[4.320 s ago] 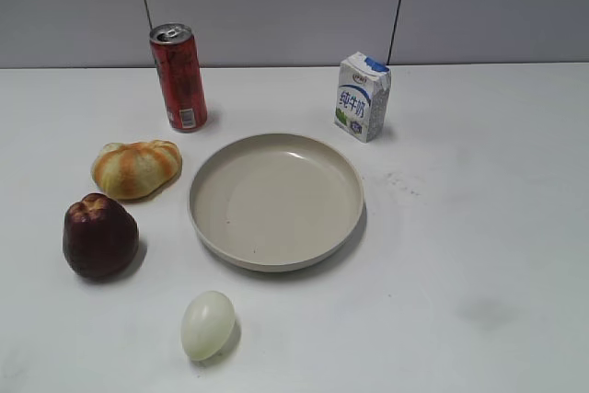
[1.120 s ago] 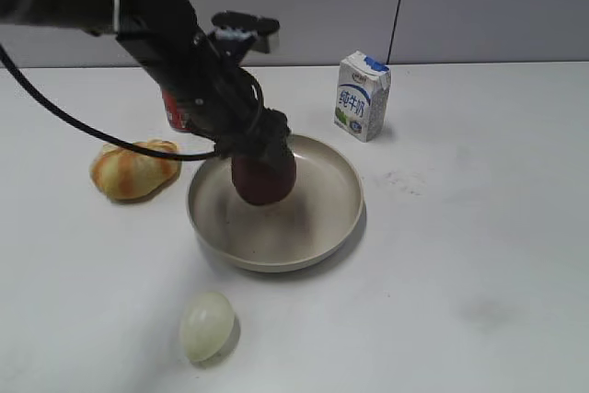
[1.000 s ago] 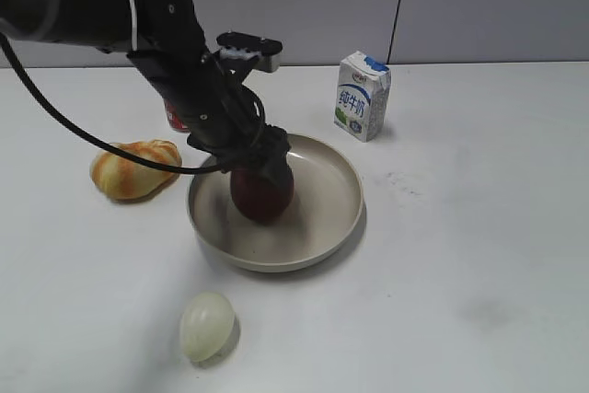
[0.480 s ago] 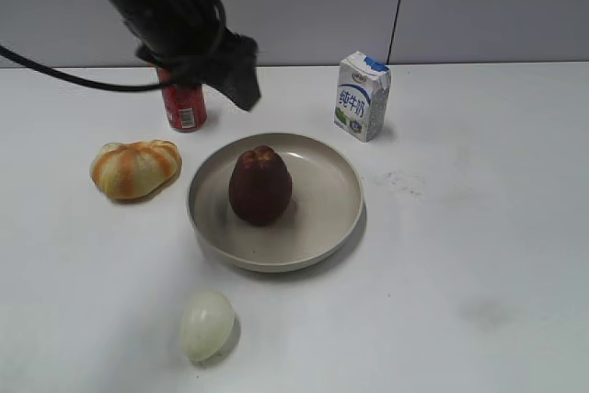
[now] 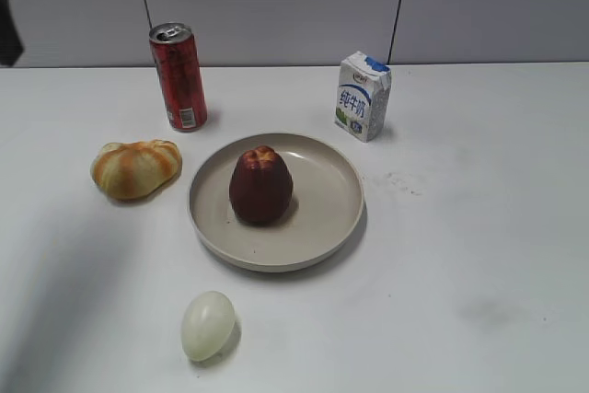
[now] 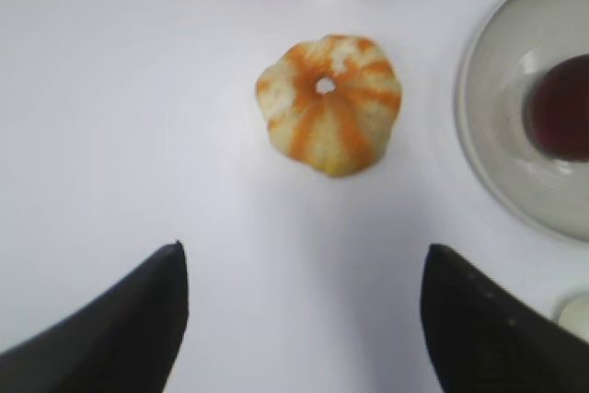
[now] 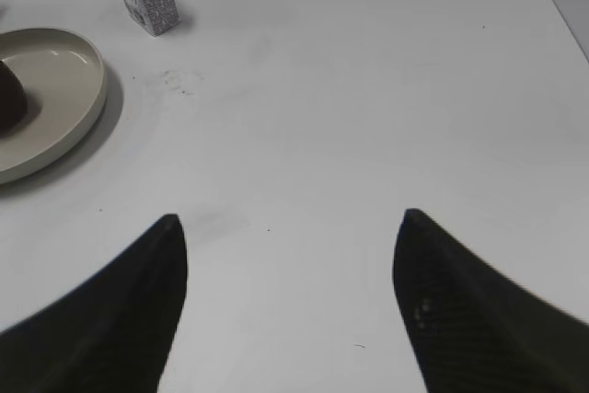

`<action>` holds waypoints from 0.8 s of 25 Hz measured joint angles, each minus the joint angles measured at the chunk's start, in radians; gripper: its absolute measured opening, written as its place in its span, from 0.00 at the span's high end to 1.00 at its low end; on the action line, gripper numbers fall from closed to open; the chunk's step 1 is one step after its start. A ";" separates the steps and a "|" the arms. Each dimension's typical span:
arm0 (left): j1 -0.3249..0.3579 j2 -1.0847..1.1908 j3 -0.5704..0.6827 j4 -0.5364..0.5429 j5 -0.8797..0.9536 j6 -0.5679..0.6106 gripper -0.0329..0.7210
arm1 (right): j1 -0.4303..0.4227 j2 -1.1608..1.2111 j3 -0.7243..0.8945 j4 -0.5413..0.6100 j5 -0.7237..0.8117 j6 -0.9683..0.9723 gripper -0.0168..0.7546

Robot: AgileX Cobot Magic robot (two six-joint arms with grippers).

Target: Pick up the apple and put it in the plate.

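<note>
The dark maroon apple (image 5: 260, 185) stands upright in the left half of the beige plate (image 5: 331, 213), free of any gripper. It also shows at the right edge of the left wrist view (image 6: 563, 119) inside the plate (image 6: 488, 154), and at the left edge of the right wrist view (image 7: 11, 98) in the plate (image 7: 69, 108). My left gripper (image 6: 304, 255) is open and empty, high above bare table near the bread roll. My right gripper (image 7: 287, 218) is open and empty over bare table right of the plate. Neither gripper's jaws show in the exterior view.
An orange-striped bread roll (image 5: 135, 168) lies left of the plate. A red can (image 5: 179, 76) stands behind it, a milk carton (image 5: 363, 96) at the back right, and a pale egg (image 5: 207, 325) in front of the plate. A dark bit of arm (image 5: 7, 29) shows at the far left edge.
The left gripper let go of the apple in the plate, rose, and withdrew to the left out of the exterior view. The apple stays standing in the plate.
</note>
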 joint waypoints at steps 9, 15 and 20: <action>0.057 -0.541 0.548 0.003 -0.071 -0.008 0.17 | 0.000 0.000 0.000 0.000 0.000 0.000 0.25; 0.057 -0.972 0.779 0.003 -0.127 -0.008 0.17 | 0.000 0.000 0.000 0.000 0.000 0.000 0.25; 0.057 -1.273 0.919 0.004 -0.138 -0.011 0.17 | 0.000 0.000 0.000 0.000 0.000 0.000 0.25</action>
